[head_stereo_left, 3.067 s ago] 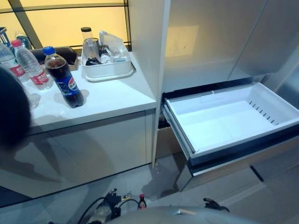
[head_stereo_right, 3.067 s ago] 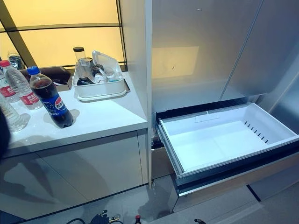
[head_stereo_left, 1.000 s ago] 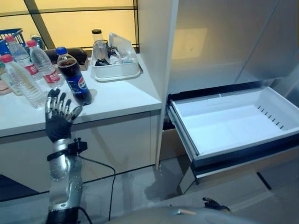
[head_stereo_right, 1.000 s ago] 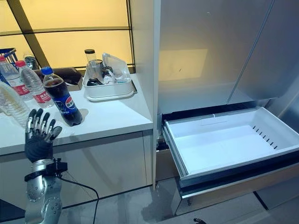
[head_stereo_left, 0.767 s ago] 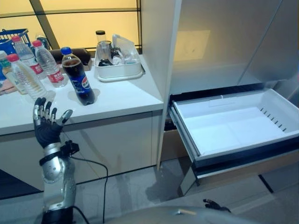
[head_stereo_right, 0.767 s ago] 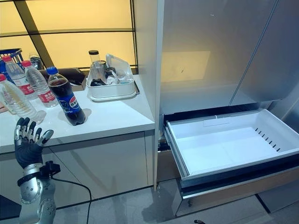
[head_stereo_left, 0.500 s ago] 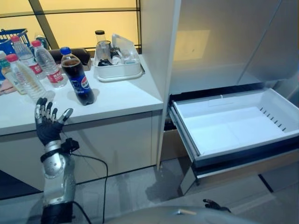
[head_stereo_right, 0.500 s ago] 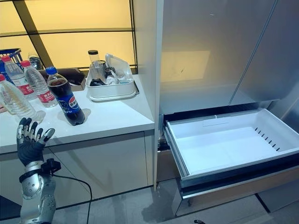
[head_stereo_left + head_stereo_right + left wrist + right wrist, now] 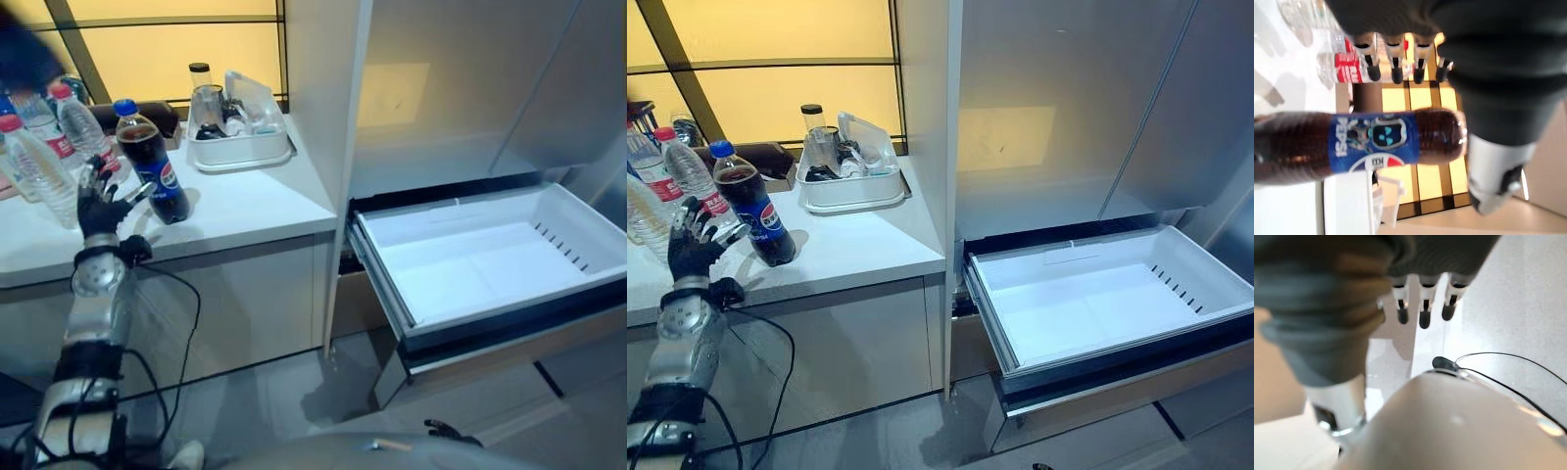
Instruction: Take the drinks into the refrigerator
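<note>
My left hand [image 9: 692,250] is raised at the front edge of the table [image 9: 852,250], fingers spread and straight, thumb out to the side, holding nothing. The hand is still short of the cola bottle [image 9: 748,206], which stands just beyond the thumb [image 9: 1494,178] tip, not between thumb and fingers; I cannot tell whether anything is touching it yet. The bottle stands upright on the table, dark with a blue cap and blue label.

Just beyond my hand, toward the window, stand clear water bottles [image 9: 692,177] with red caps and red labels, also upright. Further along the table, near the tall white panel, sits a white tray [image 9: 844,191] holding glassware and a clear jug.

My right hand [image 9: 1420,306] hangs low, fingers straight and loose, empty, with the grey floor [image 9: 1508,308] past them.

To my right the refrigerator [image 9: 1068,108] has its doors shut above, and its white drawer [image 9: 1097,304] is pulled out, well apart from the bottles.
</note>
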{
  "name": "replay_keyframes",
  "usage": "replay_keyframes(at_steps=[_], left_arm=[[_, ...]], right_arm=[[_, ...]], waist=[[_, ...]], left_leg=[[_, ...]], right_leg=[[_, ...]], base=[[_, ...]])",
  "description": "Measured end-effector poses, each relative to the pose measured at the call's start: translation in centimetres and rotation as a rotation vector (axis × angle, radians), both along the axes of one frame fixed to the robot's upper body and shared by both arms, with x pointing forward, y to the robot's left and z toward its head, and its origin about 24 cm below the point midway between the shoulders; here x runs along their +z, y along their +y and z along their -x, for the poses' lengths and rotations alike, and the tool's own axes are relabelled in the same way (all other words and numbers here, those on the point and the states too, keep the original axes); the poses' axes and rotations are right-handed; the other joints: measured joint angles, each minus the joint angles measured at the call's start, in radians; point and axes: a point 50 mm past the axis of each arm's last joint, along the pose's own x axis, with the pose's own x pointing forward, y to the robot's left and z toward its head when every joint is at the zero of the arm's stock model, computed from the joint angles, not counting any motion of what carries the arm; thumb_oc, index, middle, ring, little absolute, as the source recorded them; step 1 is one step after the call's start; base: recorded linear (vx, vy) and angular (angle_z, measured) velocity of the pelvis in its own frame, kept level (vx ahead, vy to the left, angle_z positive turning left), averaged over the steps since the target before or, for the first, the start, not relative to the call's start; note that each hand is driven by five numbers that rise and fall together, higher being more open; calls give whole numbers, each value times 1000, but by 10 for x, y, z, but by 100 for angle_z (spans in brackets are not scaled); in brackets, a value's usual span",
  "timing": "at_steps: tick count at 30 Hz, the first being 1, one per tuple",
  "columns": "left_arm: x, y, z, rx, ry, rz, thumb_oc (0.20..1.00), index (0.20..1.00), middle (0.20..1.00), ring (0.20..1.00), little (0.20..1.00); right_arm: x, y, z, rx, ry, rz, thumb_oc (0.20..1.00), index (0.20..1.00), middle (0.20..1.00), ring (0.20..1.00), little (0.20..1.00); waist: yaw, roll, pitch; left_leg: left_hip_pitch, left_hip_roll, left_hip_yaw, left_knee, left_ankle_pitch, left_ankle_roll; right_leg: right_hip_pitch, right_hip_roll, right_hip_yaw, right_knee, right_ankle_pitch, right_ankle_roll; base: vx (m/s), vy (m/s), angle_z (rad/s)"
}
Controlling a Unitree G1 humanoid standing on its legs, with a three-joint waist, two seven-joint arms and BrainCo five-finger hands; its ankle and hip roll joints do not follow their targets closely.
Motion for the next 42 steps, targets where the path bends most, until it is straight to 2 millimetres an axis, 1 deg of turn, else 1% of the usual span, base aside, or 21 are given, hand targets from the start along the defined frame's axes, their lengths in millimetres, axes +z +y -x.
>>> replay_keyframes(at_steps=[1, 3, 5, 9, 12, 17, 21, 23, 25, 28, 29, 30, 34, 37, 41, 42], left_arm=[[0, 2, -2, 0, 24, -13, 1000, 1000, 1000, 1000, 1000], [-1, 5, -6, 7, 37, 4, 1000, 1000, 1000, 1000, 1000], [-1, 3, -10, -3, 46, 21, 1000, 1000, 1000, 1000, 1000], [-2, 3, -20, -13, 92, 16, 1000, 1000, 1000, 1000, 1000], [-5, 5, -21, -35, 135, 18, 1000, 1000, 1000, 1000, 1000], [-6, 5, -27, -77, 200, -2, 1000, 1000, 1000, 1000, 1000], [-12, 7, -30, -72, 256, 2, 1000, 1000, 1000, 1000, 1000], [-17, 10, -30, -66, 286, 8, 1000, 1000, 1000, 1000, 1000], [-27, 11, -30, -57, 350, 19, 1000, 1000, 1000, 1000, 1000], [-34, 10, -29, -58, 397, -10, 1000, 1000, 1000, 1000, 1000], [-35, 10, -29, -57, 407, -7, 580, 580, 580, 580, 580], [-36, 10, -29, -61, 410, -7, 200, 200, 200, 200, 200], [-38, 7, -30, -63, 417, -15, 200, 200, 200, 200, 200], [-43, -4, -33, -96, 410, -3, 200, 200, 200, 200, 200], [-55, -21, -37, -131, 435, 16, 200, 200, 200, 200, 200], [-55, -22, -37, -132, 431, 20, 200, 200, 200, 200, 200]], right_arm=[[0, 1, -1, 0, -2, -2, 1000, 1000, 1000, 1000, 1000], [0, 2, -1, 2, -4, -3, 1000, 1000, 1000, 1000, 1000], [0, 2, -1, 2, -4, -4, 1000, 1000, 1000, 1000, 1000], [0, 3, 0, 13, 4, -2, 1000, 1000, 1000, 1000, 1000], [-1, 3, 0, 13, 4, -3, 1000, 1000, 1000, 1000, 1000], [0, 4, -1, 14, 2, -4, 1000, 1000, 1000, 1000, 1000], [-1, 4, 0, 11, 6, -5, 1000, 1000, 1000, 1000, 1000], [-1, 3, 0, -2, 7, -8, 1000, 1000, 1000, 1000, 1000], [-1, 3, 2, -14, 11, -10, 1000, 1000, 1000, 1000, 1000], [-2, 4, 3, -19, 16, -12, 1000, 1000, 1000, 1000, 1000], [-2, 4, 4, -24, 17, -13, 1000, 1000, 1000, 1000, 1000], [-2, 4, 4, -27, 17, -14, 1000, 1000, 1000, 1000, 1000], [-2, 4, 4, -28, 17, -14, 1000, 1000, 1000, 1000, 1000], [-2, 4, 4, -28, 17, -13, 1000, 1000, 1000, 1000, 1000], [-2, 4, 4, -42, 14, -15, 1000, 1000, 1000, 1000, 1000], [-2, 4, 4, -45, 12, -16, 1000, 1000, 1000, 1000, 1000]], waist=[[-16, -2, -1], [-19, -3, -2], [-26, -6, -3], [-31, -7, -4], [-41, -7, -4], [-41, -8, -5], [-43, -8, -9], [-43, -8, -11], [-44, -9, -23], [-45, -10, -31], [-45, -10, -33], [-45, -11, -33], [-44, -12, -34], [-46, -10, -35], [-51, -13, -37], [-52, -14, -37]], left_leg=[[-1, 0, 0, 0, 0, 0], [0, 0, 2, 0, 0, 0], [0, 0, 2, 1, 0, -1], [0, -1, 2, 0, -1, -1], [0, -1, 3, 1, 0, -1], [1, -1, 5, 4, 0, -1], [2, -1, 7, 4, 0, -1], [4, -1, 10, 5, 0, -1], [5, -2, 12, 5, 0, -2], [6, -3, 16, 5, 0, -2], [7, -3, 18, 5, 0, -2], [3, -4, 21, 4, 0, -1], [3, -5, 24, 4, -1, -1], [3, -6, 26, 4, -1, -1], [1, -6, 27, 5, 0, -1], [1, -6, 27, 5, 0, -1]], right_leg=[[0, 0, 0, 0, 0, 0], [-1, 0, 1, 0, 0, 0], [-1, 0, 1, 0, 0, 0], [-1, 0, 2, 0, 0, 0], [-2, 0, 2, 1, 0, 0], [-2, 0, 3, 1, 0, 0], [-2, 0, 4, 2, 0, 0], [-2, 0, 5, 4, 0, 0], [-6, 0, 6, 6, 1, 0], [-8, 0, 12, 6, 2, 1], [-8, 0, 14, 6, 2, 1], [-9, -1, 16, 5, 2, 1], [-10, -1, 20, 5, 2, 1], [-11, -1, 24, 5, 2, 1], [-21, 0, 26, 6, 5, 0], [-22, 0, 26, 6, 6, 0]], base=[[0, 0, 0], [0, 0, 0], [0, 0, 0], [0, 0, 0], [0, 0, 0], [0, 0, 0], [0, 0, 0], [0, 0, 0], [6, -3, -2], [6, -5, -4], [4, -14, -6], [3, -11, -5], [1, -3, -1], [0, 0, 0], [1, -7, -2], [0, 0, 0]])
